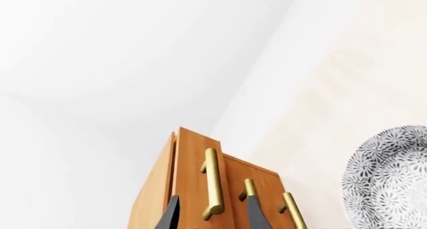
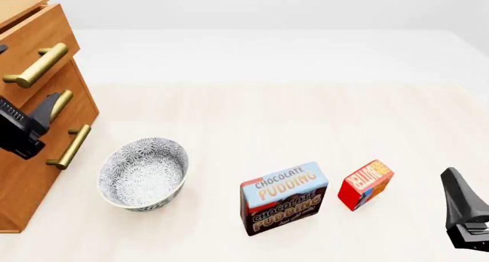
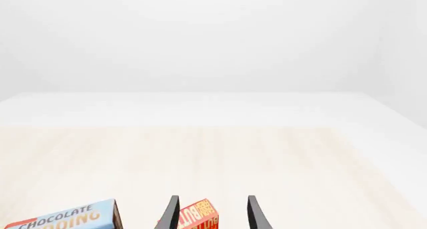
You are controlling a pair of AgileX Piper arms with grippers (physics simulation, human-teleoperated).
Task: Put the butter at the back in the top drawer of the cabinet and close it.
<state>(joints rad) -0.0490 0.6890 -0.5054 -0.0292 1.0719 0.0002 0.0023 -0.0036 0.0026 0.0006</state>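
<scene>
Left end effector (image 1: 212,216) hung spread before top drawer (image 2: 34,42) handle, grasping nothing; right end effector (image 3: 210,214) spread, empty. Butter (image 2: 365,183) sat on worktop (image 2: 306,119) beside pudding box (image 2: 284,198). Best centre handle between fingers before clamping.

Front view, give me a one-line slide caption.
Left gripper open at the brown wooden three-drawer cabinet; right gripper open near the small red butter box.
</scene>
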